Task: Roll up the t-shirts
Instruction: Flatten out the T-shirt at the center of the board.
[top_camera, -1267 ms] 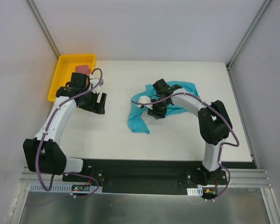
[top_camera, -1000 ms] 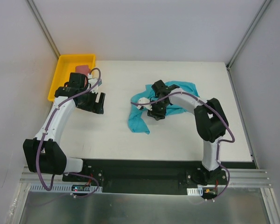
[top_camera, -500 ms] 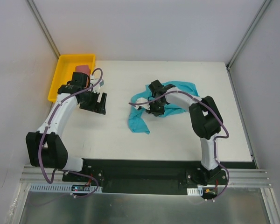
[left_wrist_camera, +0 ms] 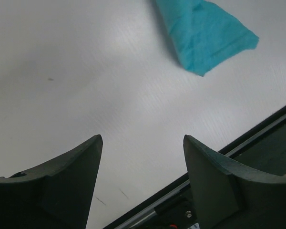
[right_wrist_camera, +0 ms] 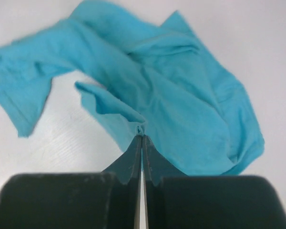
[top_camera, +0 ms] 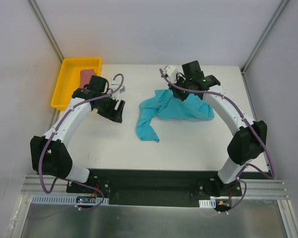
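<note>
My right hand (right_wrist_camera: 142,138) pinches a fold of the limp, light shirt (right_wrist_camera: 190,95), perhaps near its hem. My left hand (left_wrist_camera: 141,140) gapes wide and empty; it should take an outer edge.

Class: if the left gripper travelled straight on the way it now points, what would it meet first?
Most likely the white table: the left gripper, jaws open, points down at it, and the turquoise t-shirt lies off to one side. Depth is uncertain.

Looking down past the parted dark fingers (left_wrist_camera: 62,176) of the left gripper (left_wrist_camera: 142,140) onto a white table (left_wrist_camera: 76,71). Beyond the gripper, rightward, a turquoise t-shirt (left_wrist_camera: 205,38) corner lying flat. Right of the gripper, a dark rail (left_wrist_camera: 271,148).
</note>
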